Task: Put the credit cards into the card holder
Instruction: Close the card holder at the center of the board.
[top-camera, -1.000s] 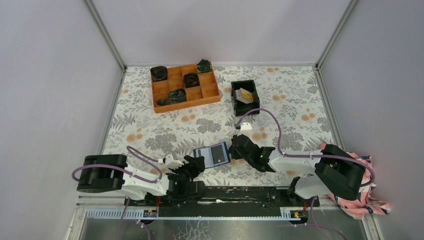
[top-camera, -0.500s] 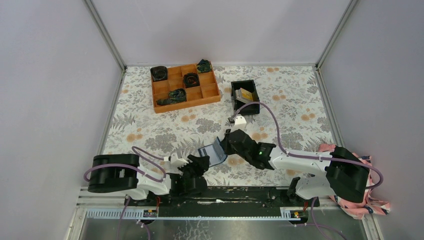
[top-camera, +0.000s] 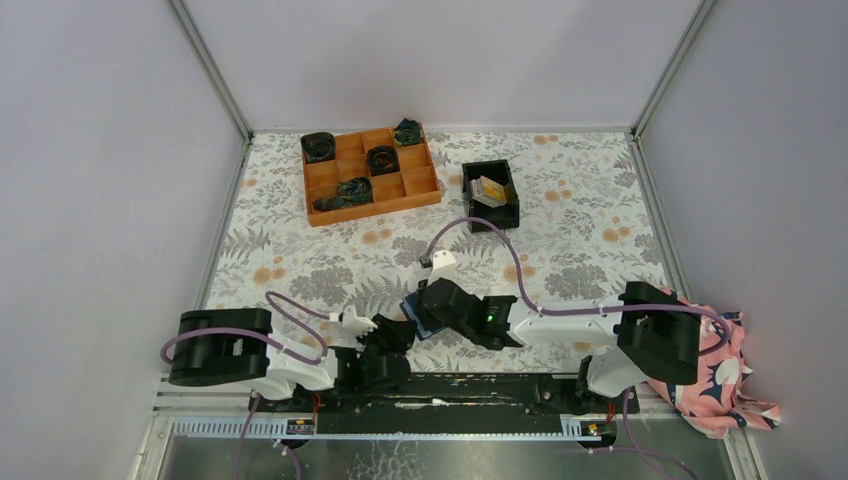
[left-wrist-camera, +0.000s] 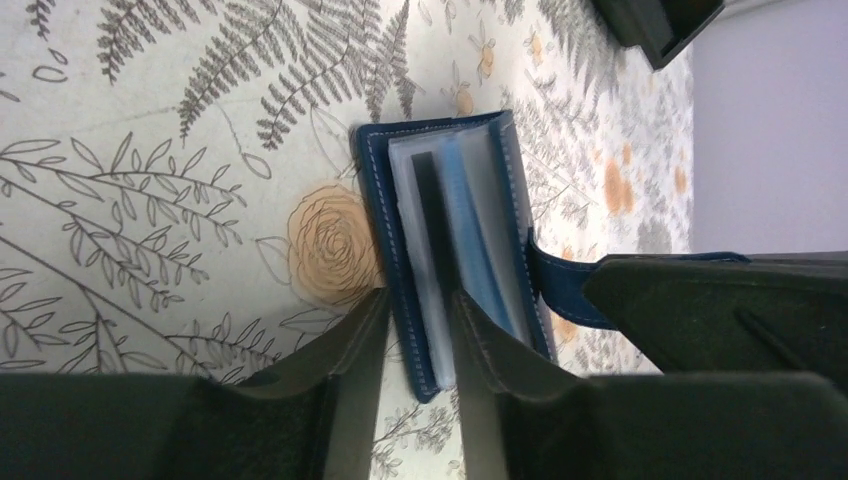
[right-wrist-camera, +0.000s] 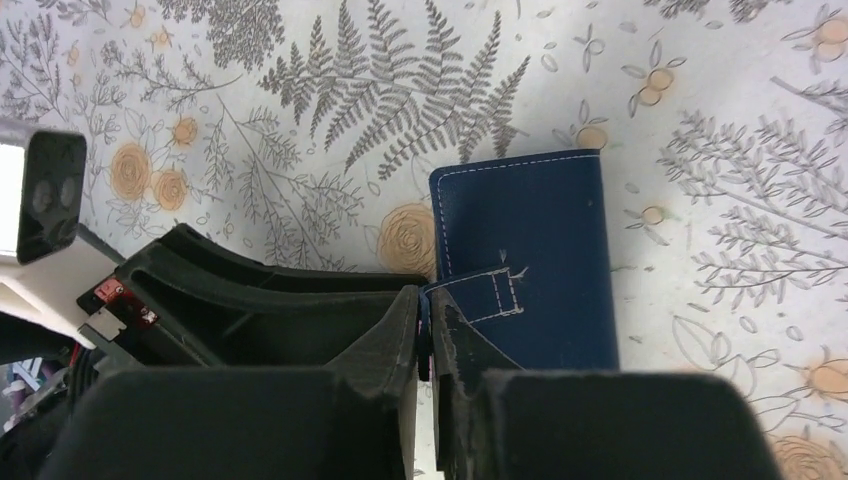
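Flat open a second ago, the dark navy folding card holder (right-wrist-camera: 530, 250) now sits near-centre, almost folded — right gripper (right-wrist-camera: 426, 300) pinched on its snap tab (right-wrist-camera: 503, 293), left gripper (left-wrist-camera: 418, 300) narrowed onto a cover — so its slots look harder to reach.

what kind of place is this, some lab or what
Likely a robot test cell: plain panel walls box in the table, the left arm and right arm are bolted to a rail, and an orange tray holds props.

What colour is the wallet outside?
The wallet is dark navy blue with pale stitching. The right wrist view shows it best.
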